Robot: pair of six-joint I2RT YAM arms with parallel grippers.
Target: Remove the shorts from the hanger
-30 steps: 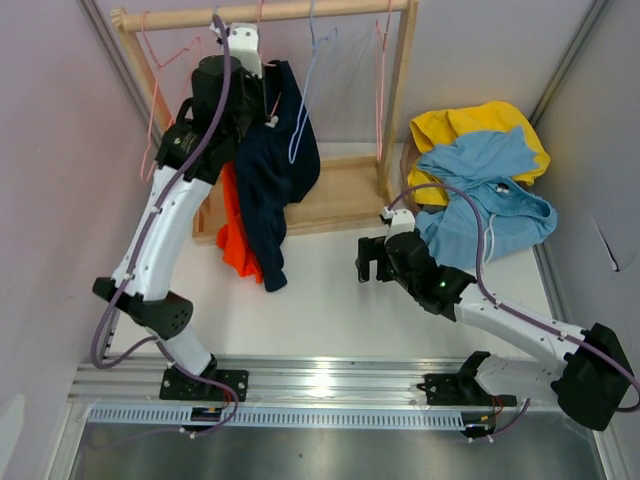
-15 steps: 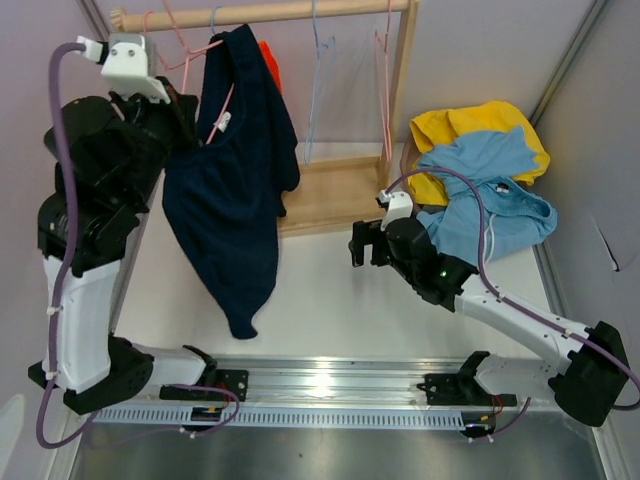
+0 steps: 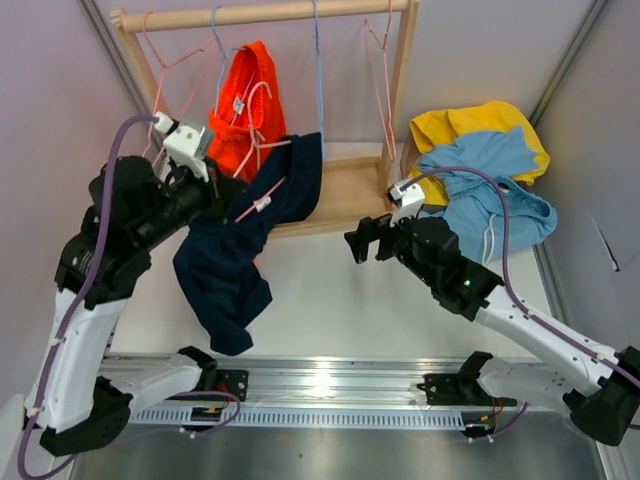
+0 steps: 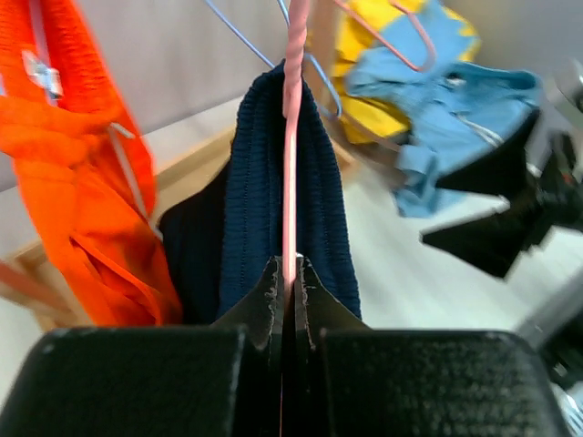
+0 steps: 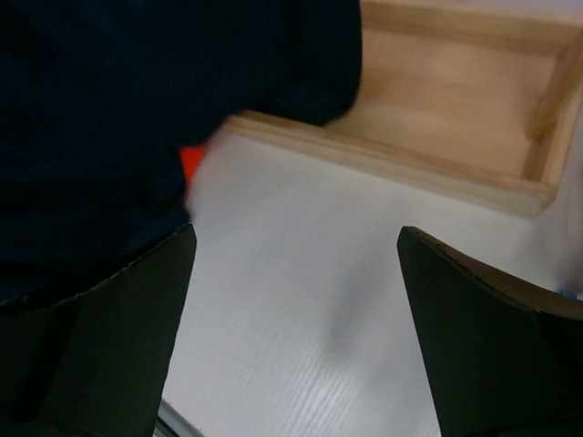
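Toward nine o'clock in the overhead view, the left gripper (image 3: 222, 193) had its jaws pressed together on the thin pink wire hanger (image 3: 262, 196), and its wrist camera showed the wire pinched between the two black fingertips (image 4: 273, 296). The dark navy fabric shorts (image 3: 225, 270) were draped over that hanger, off the rail, with the ribbed waistband (image 4: 260, 200) sitting astride the wire and the rest sagging toward seven o'clock over the white table (image 3: 320, 300). Behind them, at about eleven o'clock, a bright orange garment (image 3: 245, 110) hung on a pale hanger from the round rail of the light wooden clothes rack (image 3: 270, 14). A thin blue wire hanger (image 3: 318, 70) hung bare at twelve o'clock. Right of centre, the right gripper (image 3: 362, 243) sat well above the table by the near edge of the rack's wooden base (image 5: 437, 118), pointing toward nine o'clock at the shorts, apart from them. Its black fingers (image 5: 118, 337) were spread wide, with nothing between them. At about two o'clock lay a crumpled yellow garment (image 3: 480, 125) with a light blue garment (image 3: 490, 195) heaped on it.
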